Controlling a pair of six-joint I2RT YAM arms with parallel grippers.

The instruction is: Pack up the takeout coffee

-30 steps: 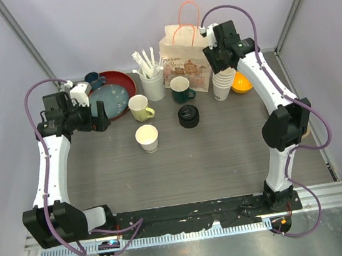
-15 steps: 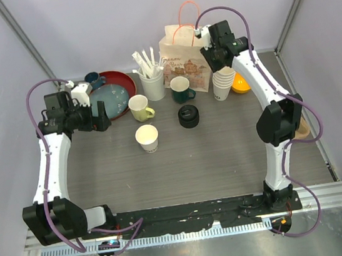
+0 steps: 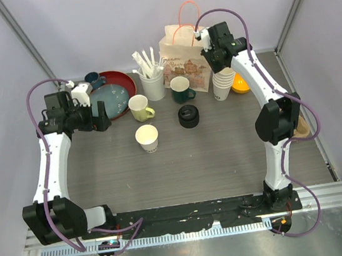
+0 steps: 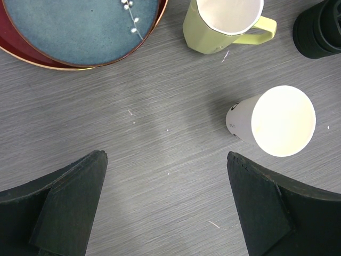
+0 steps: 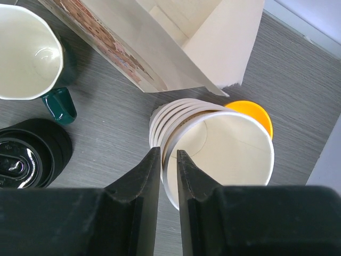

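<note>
Left claw (image 4: pixel 165 156): spread wide, black wedge fingers (image 4: pixel 64 202).
Right claw (image 5: pixel 168 151): nearly together over stacked paper cups (image 5: pixel 224 144); pinching or not, cannot tell.
Takeout coffee (image 3: pixel 188 117): white paper cup, black plastic lid apart.

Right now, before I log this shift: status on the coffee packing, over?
Left claw open, empty. Right claw nearly shut astride rim of stacked cups, grip unclear. Loose cup unlidded, black lid apart, outside bag.

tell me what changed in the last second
The right gripper edged left and farther back, toward the paper bag, its elbow swinging inward, and its jaws narrowed onto the rim of the stack's top cup. The left gripper, wide open, and everything else stayed put.
</note>
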